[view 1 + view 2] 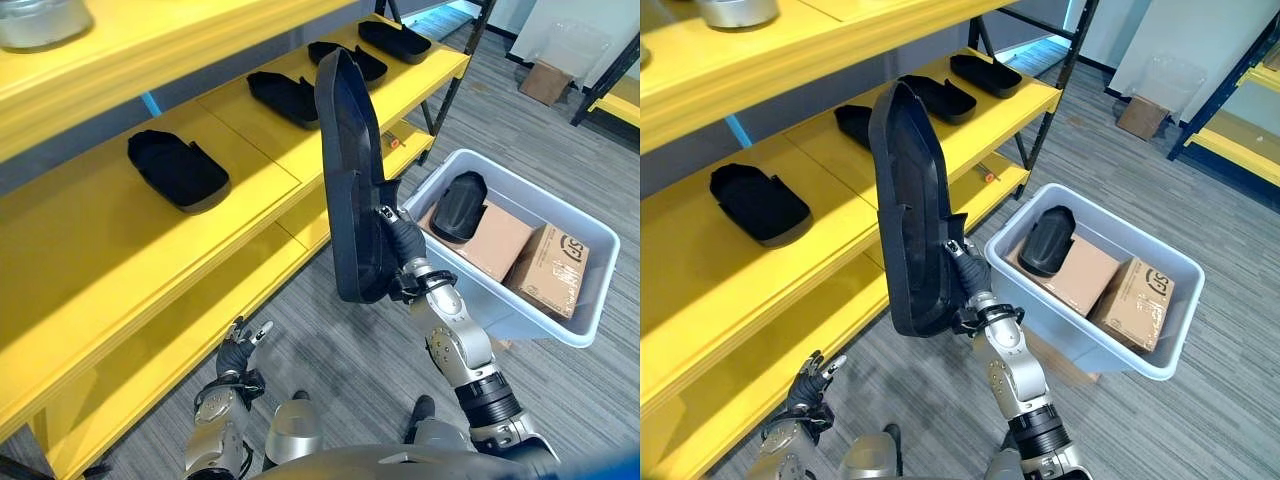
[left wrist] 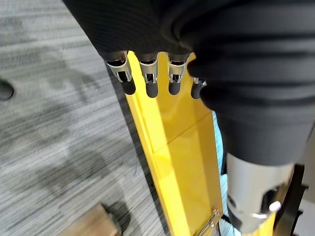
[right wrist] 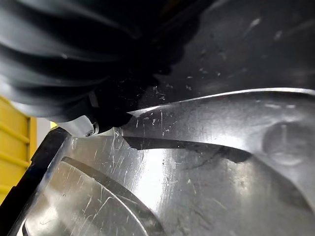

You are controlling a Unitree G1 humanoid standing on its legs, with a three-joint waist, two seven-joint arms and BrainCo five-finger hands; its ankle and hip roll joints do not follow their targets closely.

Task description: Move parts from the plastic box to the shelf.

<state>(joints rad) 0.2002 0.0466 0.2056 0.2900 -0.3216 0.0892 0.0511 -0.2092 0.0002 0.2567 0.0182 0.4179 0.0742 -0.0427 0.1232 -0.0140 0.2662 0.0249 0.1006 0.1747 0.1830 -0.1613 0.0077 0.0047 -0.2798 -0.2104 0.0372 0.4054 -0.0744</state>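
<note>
A yellow shelf [image 1: 120, 240] of smooth painted boards runs from the upper right down to the lower left of the head views, its levels stacked one above another. Four flat black moulded parts [image 1: 178, 168] lie along the middle level, spaced apart, each an elongated shallow tray shape with a matte finish. At right centre, on grey striped carpet [image 1: 560, 150], sits the pale grey plastic box [image 1: 520, 320], rectangular with a rolled rim. Inside it are two brown cardboard cartons [image 1: 550, 268] and one more black part [image 1: 458, 208] leaning at the box's far left corner.

In the middle of the frame the right hand [image 1: 405, 245] holds up the largest black part [image 1: 350, 170], a long, narrow shell standing nearly upright, tall end toward the top. The hand's fingers are clamped on its lower right edge, between the box and the shelf. From the wrist the part's surface looks glossy and finely scratched, though the view is too close to be sure of its form.

The left hand [image 1: 240, 350] hangs at lower left beside the shelf's bottom level, fingers straight and slightly spread, holding nothing.
</note>
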